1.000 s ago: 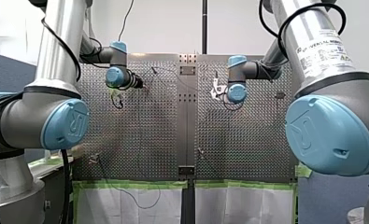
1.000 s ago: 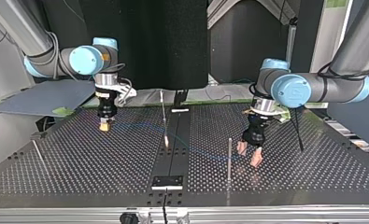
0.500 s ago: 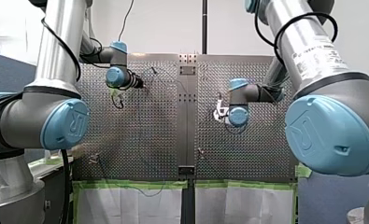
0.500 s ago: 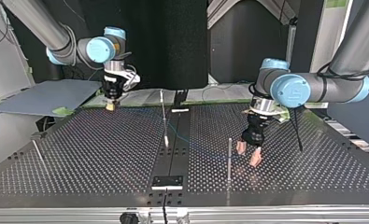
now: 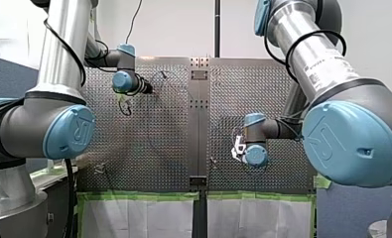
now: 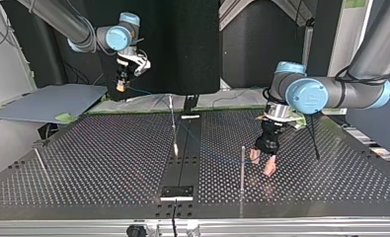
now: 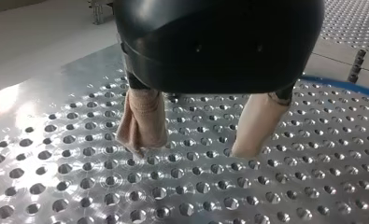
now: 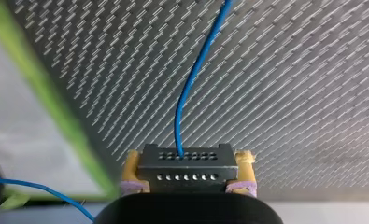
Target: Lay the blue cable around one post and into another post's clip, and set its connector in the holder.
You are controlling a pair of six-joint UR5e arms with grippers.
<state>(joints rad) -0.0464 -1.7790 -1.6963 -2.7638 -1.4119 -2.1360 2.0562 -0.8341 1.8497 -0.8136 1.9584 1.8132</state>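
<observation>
My right gripper (image 8: 188, 173) is shut on the dark grey connector (image 8: 187, 164), held between its yellow pads (image 8: 131, 170). The blue cable (image 8: 196, 74) runs out of the connector over the perforated table. In the top view my right gripper (image 6: 122, 85) hangs high above the table's far edge at the view's left. From it the blue cable (image 6: 210, 153) slants down to a tall post (image 6: 242, 165). My left gripper (image 6: 263, 163) stands open beside that post, its beige pads (image 7: 142, 122) just above the plate with nothing between them. A clip post (image 6: 173, 123) rises at the middle. The holder (image 6: 177, 191) sits at the near edge.
A grey board (image 6: 49, 101) lies off the table at the top view's left. A thin post (image 6: 39, 160) leans near that side. A black rod (image 6: 313, 138) stands behind my left arm. Green tape (image 5: 144, 197) lines the table's edge in the front view.
My right arm has lifted and pulled back toward the top view's far edge with the connector, drawing the blue cable off the plate. My left arm has stayed put.
</observation>
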